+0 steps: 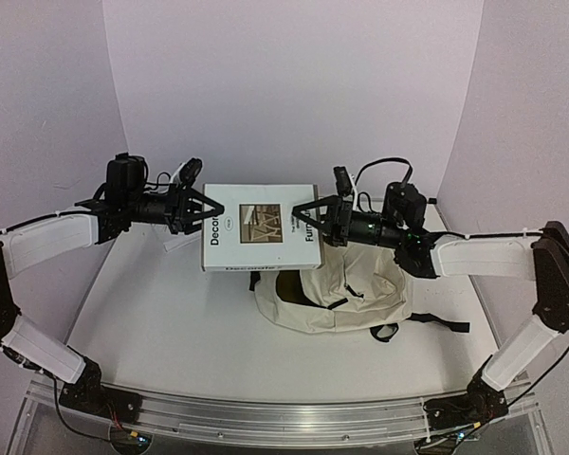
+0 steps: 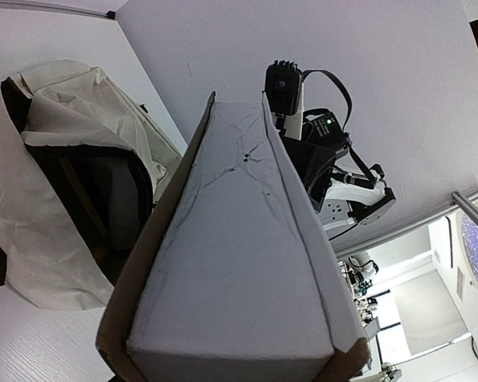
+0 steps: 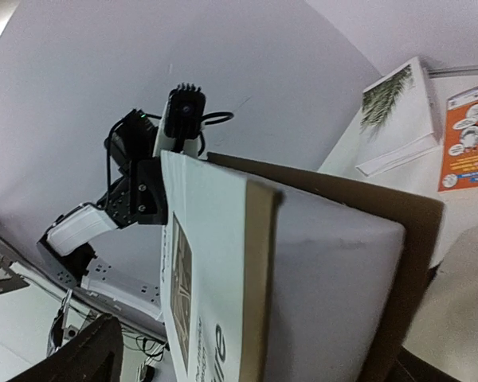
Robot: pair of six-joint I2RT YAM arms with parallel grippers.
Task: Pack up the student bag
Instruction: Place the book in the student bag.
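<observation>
slouchy cream fabric bag (image 1: pixel 334 301), thick rectangular book (image 1: pixel 262 227)

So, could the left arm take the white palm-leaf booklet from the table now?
Probably not yet: the left end effector is shut on the large white hardcover book, although the white palm-leaf booklet itself lies uncovered.

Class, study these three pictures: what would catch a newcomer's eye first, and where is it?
A thick white book hangs in mid-air at the centre, level between the left tool and the right tool, one at each end. Just below it, on the table, lies the cream student bag with its dark mouth open.
</observation>
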